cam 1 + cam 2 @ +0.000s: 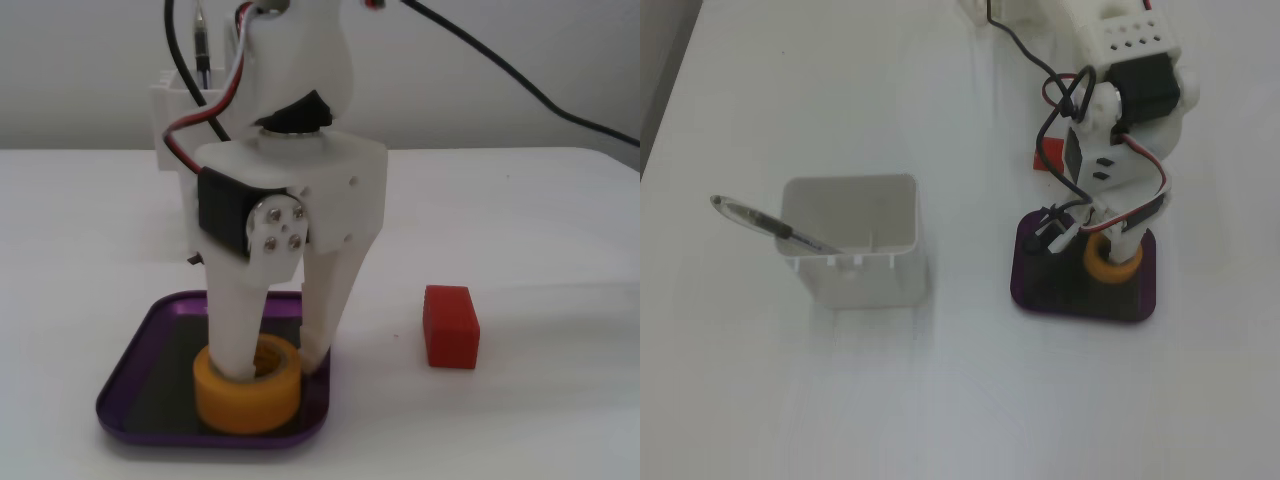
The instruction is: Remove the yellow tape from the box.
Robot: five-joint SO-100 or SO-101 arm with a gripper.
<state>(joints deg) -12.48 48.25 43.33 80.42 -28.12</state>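
The yellow tape (247,392) (1114,266) lies flat in the right half of the box (128,398) (1040,290), a shallow purple tray. My white gripper (275,368) (1106,247) has come down onto the roll. Its jaws stand open astride the roll's right wall. In a fixed view the left finger (233,340) reaches into the hollow core, and the right finger (318,335) stands outside, between the roll and the tray's right rim. The frames do not show whether the fingers touch the wall. In the fixed view from above, the arm hides part of the roll.
A small red block (450,326) (1042,161) lies on the white table right of the tray, half hidden by the arm from above. A tall white square container (853,245) with a pen (760,224) leaning out of it stands to the left. Cables hang around the arm.
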